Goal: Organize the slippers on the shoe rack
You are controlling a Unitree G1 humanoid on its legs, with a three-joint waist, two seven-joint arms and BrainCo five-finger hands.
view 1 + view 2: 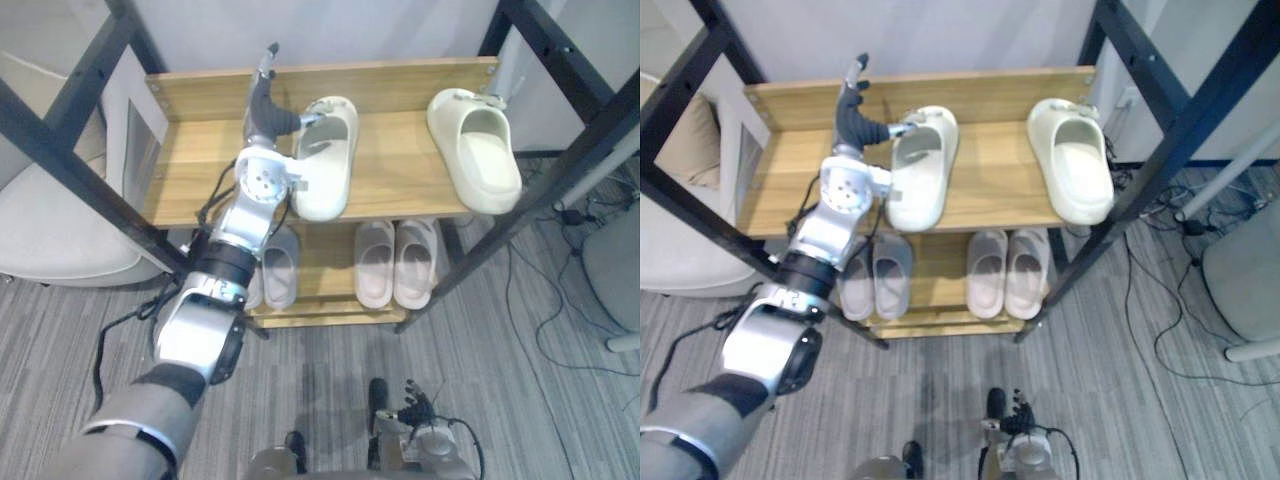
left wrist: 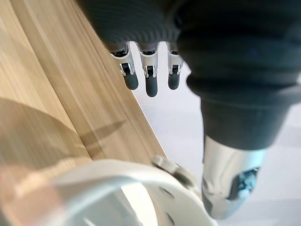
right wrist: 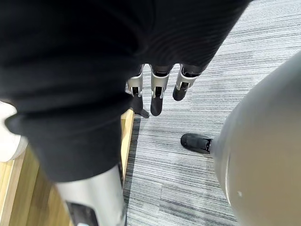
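1. While the left robot hand is hovering over the top shelf of the shoe rack, it is holding its fingers straight toward the shelf's back edge and grasping nothing. Its thumb is reaching out to the heel rim of the nearer cream clog slipper. Whether it is actually pressing there cannot be told.
2. That slipper is lying near the middle of the top shelf. Its toe is pointing at the front edge, and it is sitting roughly square to the rack.
3. Its mate, the second cream clog slipper, is sitting well apart at the shelf's right end. It is lying at an angle, with its toe heading for the front right corner.
4. Two pairs are resting on the lower shelf. The right grey pair is lying side by side with toes forward. The left grey pair is doing the same, partly behind the left arm. Both pairs are looking tidy already.
5. The right robot hand is hanging low above the carpeted floor. Its fingers are relaxed and empty, and it is taking no part in the work.
6. Judging from how things are lying, the task is looking more than half done, with the lower shelf in order. What is remaining is the top shelf: bringing the two cream slippers together as a pair and straightening the angled one.
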